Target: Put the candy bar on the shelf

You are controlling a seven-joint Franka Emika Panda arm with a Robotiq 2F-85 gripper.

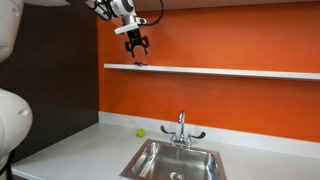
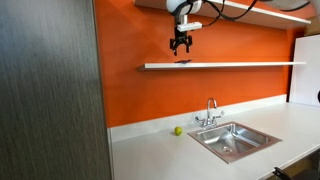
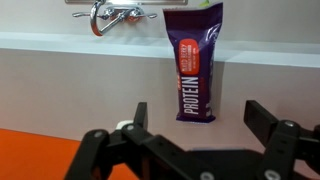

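Observation:
The candy bar (image 3: 194,62), a flat bar in a dark purple wrapper printed "PROTEIN", lies on the white shelf (image 3: 80,80) in the wrist view, between and beyond my open fingers. It shows as a small dark shape on the shelf in both exterior views (image 1: 138,64) (image 2: 183,62). The shelf (image 1: 230,71) (image 2: 240,65) is a long thin white ledge on the orange wall. My gripper (image 1: 135,46) (image 2: 180,46) (image 3: 200,125) hangs open and empty just above the bar, not touching it.
Below the shelf is a pale grey countertop (image 1: 90,150) (image 2: 150,150) with a steel sink (image 1: 175,162) (image 2: 235,140) and a faucet (image 1: 181,128) (image 2: 210,110). A small yellow-green ball (image 1: 140,131) (image 2: 178,130) lies on the counter by the wall.

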